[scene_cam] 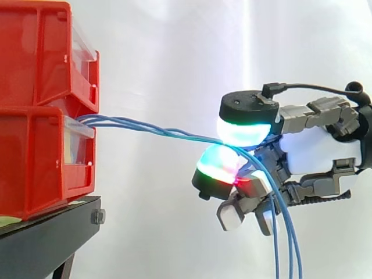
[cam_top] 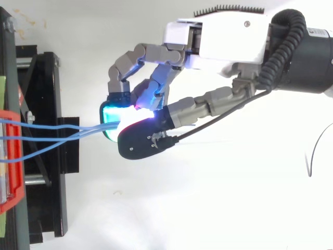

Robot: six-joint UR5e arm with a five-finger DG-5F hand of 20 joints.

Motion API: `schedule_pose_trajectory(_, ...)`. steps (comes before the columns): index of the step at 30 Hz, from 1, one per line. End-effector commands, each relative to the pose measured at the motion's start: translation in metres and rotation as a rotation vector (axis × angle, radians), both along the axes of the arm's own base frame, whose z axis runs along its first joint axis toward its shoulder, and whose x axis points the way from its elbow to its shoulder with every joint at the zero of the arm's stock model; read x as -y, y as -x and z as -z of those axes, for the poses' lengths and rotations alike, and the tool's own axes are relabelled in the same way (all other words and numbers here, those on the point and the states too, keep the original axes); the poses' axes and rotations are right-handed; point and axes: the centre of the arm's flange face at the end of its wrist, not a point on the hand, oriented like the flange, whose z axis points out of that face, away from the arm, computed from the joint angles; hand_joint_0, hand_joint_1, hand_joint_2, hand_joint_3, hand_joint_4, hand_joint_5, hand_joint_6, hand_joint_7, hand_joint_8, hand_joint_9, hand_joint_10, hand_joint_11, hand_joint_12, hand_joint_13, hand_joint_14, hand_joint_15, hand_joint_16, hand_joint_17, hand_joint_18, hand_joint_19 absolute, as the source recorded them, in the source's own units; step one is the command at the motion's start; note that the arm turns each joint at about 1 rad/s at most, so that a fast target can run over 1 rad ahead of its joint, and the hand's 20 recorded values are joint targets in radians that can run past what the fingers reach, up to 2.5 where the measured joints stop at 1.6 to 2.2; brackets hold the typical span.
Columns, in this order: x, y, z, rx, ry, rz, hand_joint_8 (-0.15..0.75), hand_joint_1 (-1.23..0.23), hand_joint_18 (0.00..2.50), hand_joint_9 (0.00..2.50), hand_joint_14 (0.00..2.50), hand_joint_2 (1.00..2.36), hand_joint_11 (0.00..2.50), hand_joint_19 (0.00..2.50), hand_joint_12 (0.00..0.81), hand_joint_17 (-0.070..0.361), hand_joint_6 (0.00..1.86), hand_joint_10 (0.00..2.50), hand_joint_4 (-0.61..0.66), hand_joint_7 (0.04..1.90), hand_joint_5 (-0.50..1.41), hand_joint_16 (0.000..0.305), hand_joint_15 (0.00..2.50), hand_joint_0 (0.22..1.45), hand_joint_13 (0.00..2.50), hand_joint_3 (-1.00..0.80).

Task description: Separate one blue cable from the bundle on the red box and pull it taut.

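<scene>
Fingers (scene_cam: 244,132) of the robot hand (scene_cam: 319,154) are curled inward, with a cyan-glowing pad above and a green-and-red-glowing pad (scene_cam: 218,165) below. They are clamped on the thin blue cables (scene_cam: 139,127) at the point where the strands converge; how many strands lie inside the pinch cannot be told.

Side view: the cables leave the open front edge of the lower red plastic bin (scene_cam: 35,163), fan slightly, then run almost straight, sloping gently down to the pads. Beyond the pinch they pass across the palm side of the hand and hang in loose strands toward the bottom of the view.

Top view: separate strands at the bin's edge draw together just before the fingertips, well clear of the bin, and the hand (cam_top: 229,39) reaches in from the right.

An upper red plastic bin (scene_cam: 35,52) is stacked on the lower one. Both rest on a black metal stand (scene_cam: 52,224) before a white curtain (scene_cam: 174,58).
</scene>
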Motion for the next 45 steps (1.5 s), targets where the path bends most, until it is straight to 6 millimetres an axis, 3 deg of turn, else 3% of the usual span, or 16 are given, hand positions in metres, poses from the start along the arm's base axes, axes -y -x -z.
schedule_pose_trajectory(1, 0.0, 0.0, 0.0, -0.004, -0.002, 0.0, 0.383, -0.78, 0.95, 1.02, 0.01, 1.02, 0.99, 0.69, 0.414, 0.12, 0.86, 0.02, 0.12, 1.0, -0.17, 0.053, 0.55, 0.63, 0.88, -0.08)
schedule_pose_trajectory(6, 0.0, 0.001, -0.001, -0.005, -0.008, 0.001, 0.347, -0.85, 0.9, 0.96, 0.02, 1.02, 1.01, 0.69, 0.388, 0.109, 0.87, 0.02, 0.1, 0.92, -0.18, 0.049, 0.55, 0.66, 0.84, -0.14)
schedule_pose_trajectory(9, 0.0, 0.002, -0.003, -0.01, -0.009, 0.001, 0.344, -0.92, 0.91, 0.95, 0.02, 1.02, 1.02, 0.67, 0.386, 0.109, 0.88, 0.02, 0.1, 0.96, -0.19, 0.048, 0.55, 0.69, 0.83, -0.16)
schedule_pose_trajectory(16, -0.001, 0.008, -0.011, -0.028, -0.023, 0.001, 0.327, -0.93, 0.89, 0.91, 0.02, 1.02, 1.0, 0.67, 0.377, 0.106, 0.89, 0.02, 0.08, 0.95, -0.2, 0.047, 0.55, 0.75, 0.82, -0.2)
schedule_pose_trajectory(21, -0.005, 0.012, -0.008, -0.06, -0.06, -0.001, 0.32, -0.92, 0.88, 0.88, 0.01, 1.0, 0.98, 0.66, 0.374, 0.104, 0.89, 0.02, 0.14, 0.95, -0.21, 0.046, 0.54, 0.81, 0.81, -0.45)
schedule_pose_trajectory(23, -0.006, 0.012, -0.007, -0.065, -0.072, -0.001, 0.318, -0.93, 0.9, 0.88, 0.02, 1.0, 1.0, 0.63, 0.375, 0.104, 0.89, 0.02, 0.15, 0.96, -0.21, 0.046, 0.53, 0.77, 0.81, -0.5)
schedule_pose_trajectory(28, -0.009, 0.013, -0.008, -0.073, -0.077, -0.004, 0.345, -0.82, 0.91, 0.93, 0.02, 1.0, 0.98, 0.67, 0.383, 0.105, 0.88, 0.02, 0.19, 0.97, -0.19, 0.047, 0.55, 0.61, 0.83, -0.5)
schedule_pose_trajectory(30, -0.011, 0.012, -0.007, -0.074, -0.081, -0.007, 0.365, -0.71, 0.92, 0.97, 0.01, 1.0, 0.97, 0.7, 0.392, 0.11, 0.87, 0.02, 0.21, 1.0, -0.18, 0.049, 0.55, 0.55, 0.85, -0.5)
schedule_pose_trajectory(38, -0.015, 0.012, -0.006, -0.075, -0.081, -0.011, 0.379, -0.57, 0.94, 1.05, 0.01, 1.0, 0.95, 0.73, 0.395, 0.111, 0.85, 0.02, 0.2, 1.06, -0.15, 0.049, 0.56, 0.57, 0.88, -0.5)
schedule_pose_trajectory(41, -0.015, 0.012, -0.008, -0.071, -0.081, -0.01, 0.375, -0.61, 0.95, 1.05, 0.02, 1.01, 0.95, 0.74, 0.392, 0.109, 0.85, 0.02, 0.19, 1.07, -0.15, 0.048, 0.55, 0.61, 0.88, -0.44)
schedule_pose_trajectory(45, -0.015, 0.012, -0.009, -0.069, -0.081, -0.009, 0.394, -0.72, 1.03, 1.11, 0.01, 1.02, 1.01, 0.72, 0.405, 0.115, 0.86, 0.02, 0.18, 1.09, -0.15, 0.051, 0.56, 0.6, 0.93, -0.22)
